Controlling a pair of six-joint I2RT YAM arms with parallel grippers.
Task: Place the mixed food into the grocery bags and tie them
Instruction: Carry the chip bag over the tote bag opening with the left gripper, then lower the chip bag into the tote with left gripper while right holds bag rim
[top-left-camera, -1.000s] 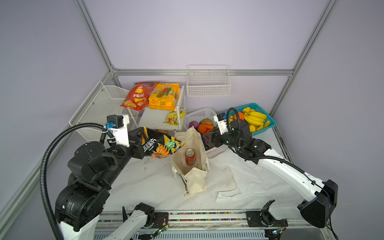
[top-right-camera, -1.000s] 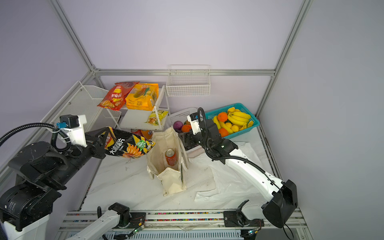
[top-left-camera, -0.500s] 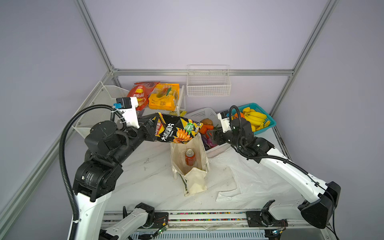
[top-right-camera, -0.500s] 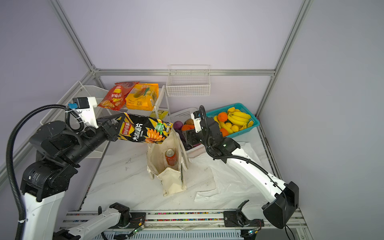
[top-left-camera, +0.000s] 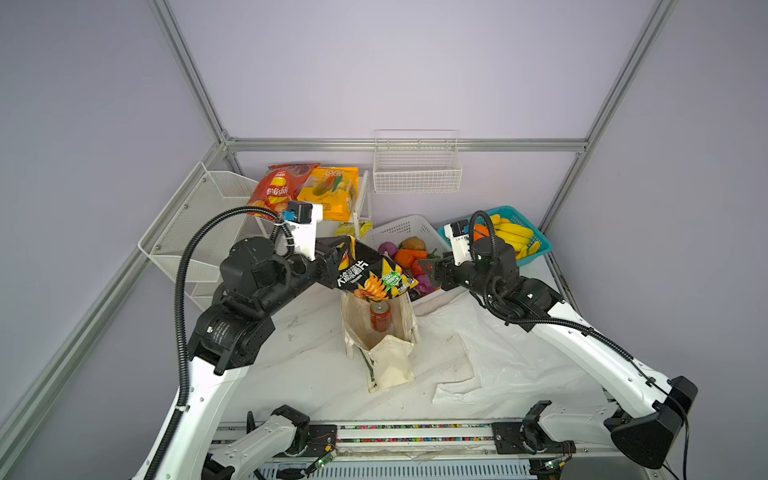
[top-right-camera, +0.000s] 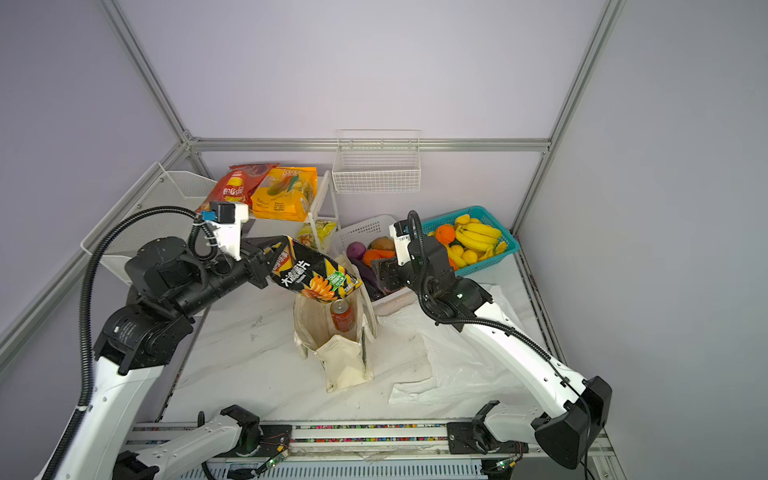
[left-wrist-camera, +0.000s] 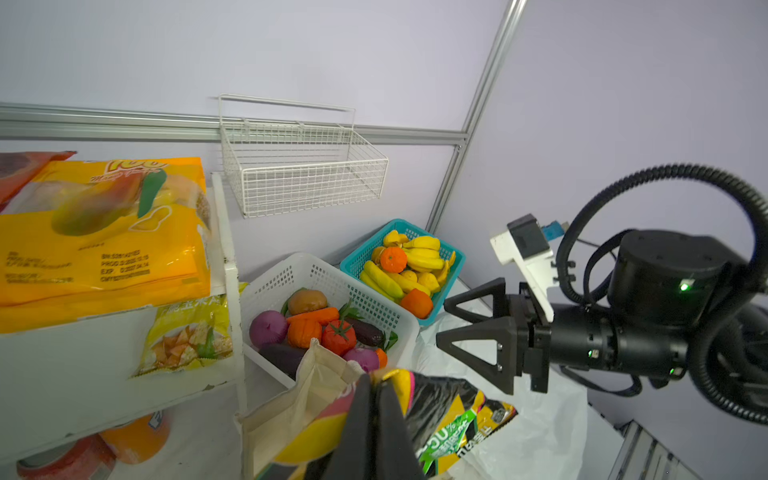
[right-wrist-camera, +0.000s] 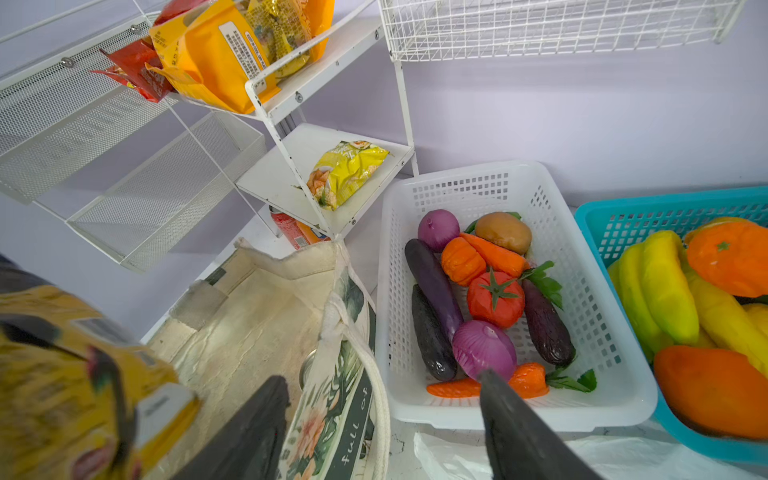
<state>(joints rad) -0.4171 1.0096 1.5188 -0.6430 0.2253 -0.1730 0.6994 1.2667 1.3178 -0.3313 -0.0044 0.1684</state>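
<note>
Black snack packet (top-left-camera: 370, 274) hangs above canvas tote (top-left-camera: 390, 365), pinched in my left jaws; right jaws spread near tote.

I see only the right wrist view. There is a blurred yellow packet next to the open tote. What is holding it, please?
Observer: The left claw is shut on one end of it; it is the black snack packet.
Operator: Is it inside the tote?
Observer: Not yet. In both top views it hangs tilted, lower end over the mouth of the tote.
Operator: Is the tote empty?
Observer: No, a reddish-brown drink can stands upright inside.
</note>
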